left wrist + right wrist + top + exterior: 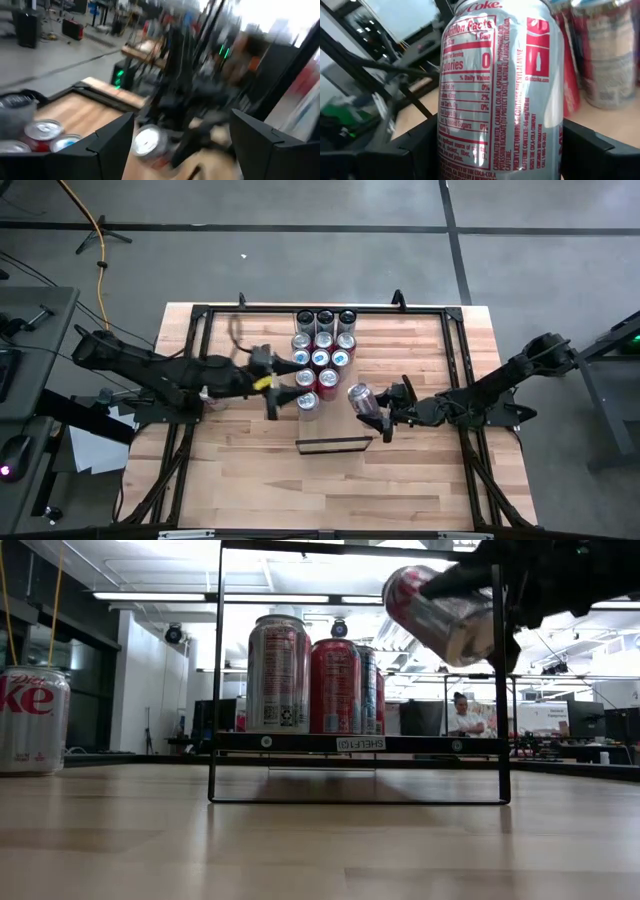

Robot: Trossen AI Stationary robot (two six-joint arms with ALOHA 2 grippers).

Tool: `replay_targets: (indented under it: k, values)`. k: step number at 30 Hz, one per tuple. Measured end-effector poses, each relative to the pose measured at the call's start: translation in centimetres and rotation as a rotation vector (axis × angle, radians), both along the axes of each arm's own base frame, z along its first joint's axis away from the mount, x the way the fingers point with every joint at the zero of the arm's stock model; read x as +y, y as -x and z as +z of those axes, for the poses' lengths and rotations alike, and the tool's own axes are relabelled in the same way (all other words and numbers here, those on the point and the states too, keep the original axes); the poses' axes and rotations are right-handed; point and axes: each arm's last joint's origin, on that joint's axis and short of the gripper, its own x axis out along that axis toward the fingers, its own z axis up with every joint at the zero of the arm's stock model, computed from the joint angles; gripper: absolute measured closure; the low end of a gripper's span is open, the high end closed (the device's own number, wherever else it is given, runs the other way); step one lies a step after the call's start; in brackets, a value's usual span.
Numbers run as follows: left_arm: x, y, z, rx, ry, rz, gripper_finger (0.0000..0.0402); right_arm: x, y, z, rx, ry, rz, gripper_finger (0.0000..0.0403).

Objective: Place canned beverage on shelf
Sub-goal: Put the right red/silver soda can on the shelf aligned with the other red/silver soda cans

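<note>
Wide butcher-block tabletop (pixel 420 470) under me, both my arms reaching in toward the middle. On it, near the front centre, stands the shelf (pixel 333 445), a small black-framed rack seen edge-on from above; from table height its dark ledge (pixel 355 743) runs across between two thin uprights. On the shelf sits the cluster of cans (pixel 324 348), red and silver, packed tight in rows, and from the low camera they show through the frame. One lone silver Diet Coke can (pixel 32 720) stands upright on the tabletop, apart from the rest. Now the action: my right end effector (pixel 383 420) has the silver can (pixel 362 402) clamped between its fingers, jaws spread wide around the body and pressing both sides. The can is up in the air, tilted, above and just to the right of the shelf, near the frame's upper right corner in the low view (pixel 440 618). My right wrist camera is filled with its nutrition label, a dark finger (pixel 592 150) on each side of it. My left end effector (pixel 272 396) hovers at the left edge of the can cluster, fingers parted and holding nothing; its wrist camera shows the gap between the two dark fingers (pixel 107 145) and the tilted can beyond.
</note>
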Motion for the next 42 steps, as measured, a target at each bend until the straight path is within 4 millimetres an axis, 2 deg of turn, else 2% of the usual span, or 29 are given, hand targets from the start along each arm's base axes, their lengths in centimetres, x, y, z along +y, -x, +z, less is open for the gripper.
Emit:
replay_targets:
  k: [5, 9, 12, 16, 21, 24, 33, 42]
  values:
    - [-0.9, -3.3, 1.4, 0.253, -0.26, -0.067, 0.0137, 0.1, 0.0, 0.6, -0.049, -0.016, 0.018, 0.0108]
    - [-0.7, -5.6, 2.2, 0.43, -0.35, -0.094, 0.0137, 0.4, -0.6, 2.0, -0.079, 0.031, 0.05, 0.0108]
    - [0.0, -7.4, 2.8, 0.495, -0.319, -0.125, 0.0137, 0.8, -1.3, 3.5, -0.082, 0.091, 0.082, 0.0108]
    - [1.4, -9.2, 3.5, 0.528, -0.18, -0.204, 0.0136, 1.2, -2.2, 5.2, -0.016, 0.199, 0.103, 0.0108]
    - [3.1, -10.2, 2.8, 0.593, -0.016, -0.271, 0.0113, 1.4, -2.8, 6.7, 0.093, 0.287, 0.122, 0.0108]
    - [3.5, -10.4, 2.6, 0.597, 0.045, -0.325, 0.009, 1.5, -3.0, 7.4, 0.115, 0.311, 0.127, 0.0107]
    - [2.5, -11.0, 1.8, 0.622, -0.033, -0.357, 0.0035, 1.5, -3.1, 7.8, 0.115, 0.336, 0.132, 0.0107]
    - [2.4, -12.4, 0.9, 0.592, -0.072, -0.34, 0.0023, 1.6, -3.2, 8.0, 0.103, 0.355, 0.14, 0.0107]
